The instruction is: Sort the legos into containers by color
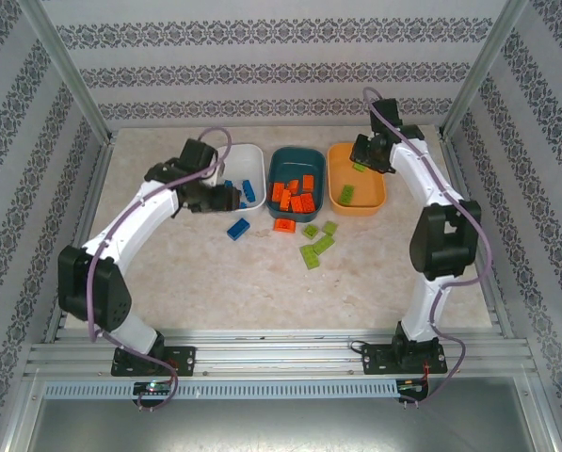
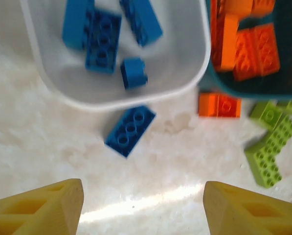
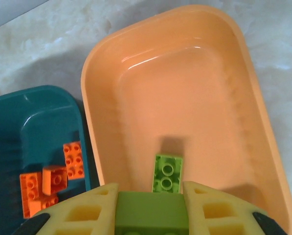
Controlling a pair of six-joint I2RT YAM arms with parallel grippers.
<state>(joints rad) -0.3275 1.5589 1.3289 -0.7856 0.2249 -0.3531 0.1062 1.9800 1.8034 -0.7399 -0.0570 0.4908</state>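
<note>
Your right gripper (image 3: 151, 196) holds a green brick (image 3: 151, 215) over the orange tray (image 3: 194, 83) by the back edge of the table (image 1: 262, 282), maybe close to its rim, so it could bounce out; your left gripper (image 2: 143, 188) is open.

Between the spread fingers of the left claw (image 2: 143, 188) we see bare table (image 2: 48, 147). Just ahead lies a blue brick (image 2: 130, 129), with the white tray (image 2: 180, 58) directly behind it. Ahead and to the right, an orange brick (image 2: 219, 105) and green bricks (image 2: 270, 156) crowd the way. Ahead of the right claw (image 3: 150, 195) and its held green brick (image 3: 151, 215), the orange tray (image 3: 194, 98) lies bare but for a lone green brick (image 3: 167, 172).
</note>
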